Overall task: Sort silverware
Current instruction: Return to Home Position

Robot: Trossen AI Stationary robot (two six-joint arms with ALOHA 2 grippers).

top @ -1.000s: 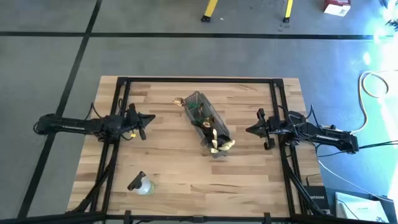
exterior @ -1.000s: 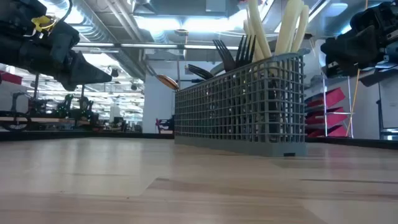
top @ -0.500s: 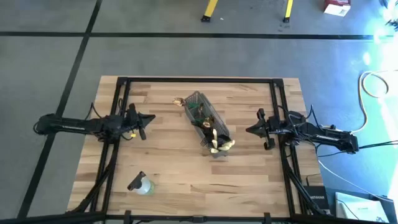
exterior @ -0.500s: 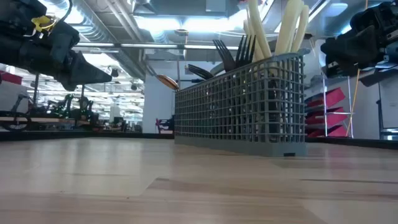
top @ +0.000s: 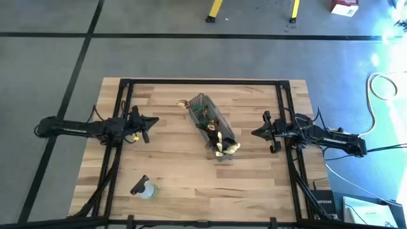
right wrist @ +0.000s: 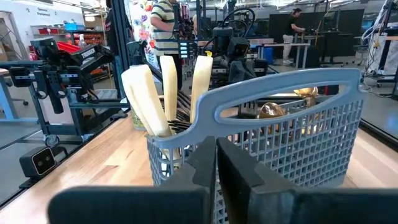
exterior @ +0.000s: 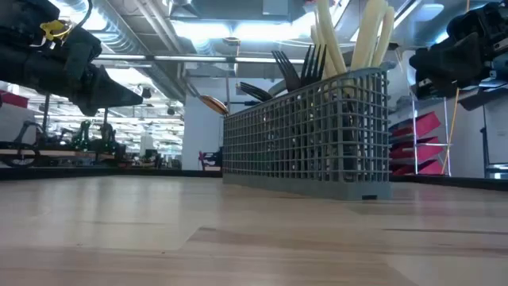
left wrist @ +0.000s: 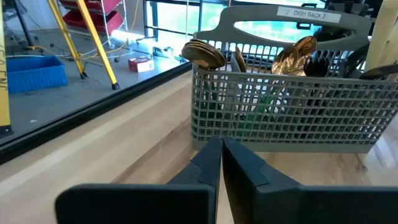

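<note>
The silverware stands upright in a grey wire-mesh basket [top: 210, 126] at the table's middle: pale tan handles [right wrist: 165, 87] at its near end, black forks [exterior: 298, 65] in the middle, gold spoons [left wrist: 292, 53] and a green piece [left wrist: 264, 106] at its far end. My left gripper [top: 154, 121] hovers shut to the basket's left, above the table. My right gripper [top: 255, 133] hovers shut to the basket's right. Neither touches anything.
A small clear bottle [top: 144, 188] lies near the table's front left. A black frame [top: 203, 82] runs along the table's edges. Bare wood lies on both sides of the basket. People stand in the room beyond the table.
</note>
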